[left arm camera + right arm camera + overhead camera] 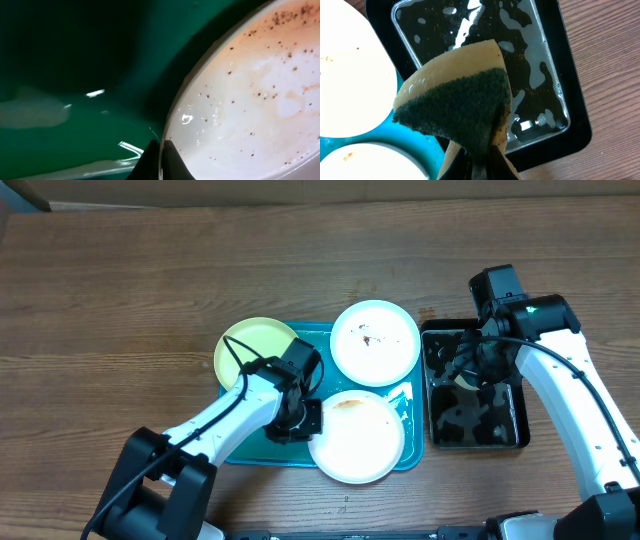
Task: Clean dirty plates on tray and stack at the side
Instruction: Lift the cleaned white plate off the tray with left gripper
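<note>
Left wrist: white plate (250, 100) rim pinched in left gripper (160, 156), on tray (75, 135); sponge (460, 105) clamped by right gripper (477, 165) over tub (577, 110).

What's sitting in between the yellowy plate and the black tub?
A white plate with brown specks sits between the yellow-green plate and the black tub, partly on the teal tray. The overhead view shows it.

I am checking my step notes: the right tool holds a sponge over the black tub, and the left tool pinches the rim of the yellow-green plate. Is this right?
Not quite. The left tool pinches the rim of a white plate with brown specks; the left wrist view shows it. The rest is correct: the right tool holds the sponge over the black tub.
</note>
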{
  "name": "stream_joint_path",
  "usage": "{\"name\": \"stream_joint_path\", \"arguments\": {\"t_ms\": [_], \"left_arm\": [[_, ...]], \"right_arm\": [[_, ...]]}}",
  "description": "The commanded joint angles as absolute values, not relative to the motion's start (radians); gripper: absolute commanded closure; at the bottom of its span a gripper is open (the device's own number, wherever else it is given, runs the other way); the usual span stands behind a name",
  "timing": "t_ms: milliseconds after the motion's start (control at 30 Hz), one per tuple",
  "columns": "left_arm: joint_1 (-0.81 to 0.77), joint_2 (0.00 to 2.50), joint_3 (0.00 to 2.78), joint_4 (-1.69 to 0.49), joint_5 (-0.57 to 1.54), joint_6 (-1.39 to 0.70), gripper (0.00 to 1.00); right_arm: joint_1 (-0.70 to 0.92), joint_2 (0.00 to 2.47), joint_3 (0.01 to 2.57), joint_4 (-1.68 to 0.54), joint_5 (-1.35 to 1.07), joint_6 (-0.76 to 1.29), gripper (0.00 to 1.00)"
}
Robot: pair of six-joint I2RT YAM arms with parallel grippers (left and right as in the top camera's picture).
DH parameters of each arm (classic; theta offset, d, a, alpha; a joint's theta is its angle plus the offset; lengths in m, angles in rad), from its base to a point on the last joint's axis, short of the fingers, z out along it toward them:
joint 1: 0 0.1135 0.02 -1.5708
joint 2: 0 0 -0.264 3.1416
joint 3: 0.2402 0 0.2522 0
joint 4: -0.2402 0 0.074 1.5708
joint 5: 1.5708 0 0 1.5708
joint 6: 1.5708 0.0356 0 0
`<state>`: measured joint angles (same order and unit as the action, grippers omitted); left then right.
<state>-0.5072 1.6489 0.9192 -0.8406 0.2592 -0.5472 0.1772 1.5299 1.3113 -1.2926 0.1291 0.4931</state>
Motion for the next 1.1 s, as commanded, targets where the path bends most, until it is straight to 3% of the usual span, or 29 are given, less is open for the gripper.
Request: {"name": "stream_joint_path", "arguments": {"t_ms": [0, 267, 700, 1067], "left_arm": [[-0.476, 1.600, 0.992, -0.903, 0.100, -0.515, 0.96], [-0.456, 1.510, 1.174, -1.117, -0.141, -0.485, 0.96], [-0.471, 1.509, 1.328, -1.212, -0.368, -0.492, 0.96], [-0.651, 1.509, 1.365, -1.243, -0.660, -0.521, 0.96]], "right_arm": [[0.173, 1.519, 1.336, -1.285, 0.128, 0.485, 0.96], [0.172, 1.521, 1.336, -1.232, 0.136, 0.479, 0.96], [0.172, 1.573, 1.335, -1.190, 0.133, 0.441, 0.96], [0.172, 1.581, 1.321, -1.161, 0.134, 0.440, 0.96]]}}
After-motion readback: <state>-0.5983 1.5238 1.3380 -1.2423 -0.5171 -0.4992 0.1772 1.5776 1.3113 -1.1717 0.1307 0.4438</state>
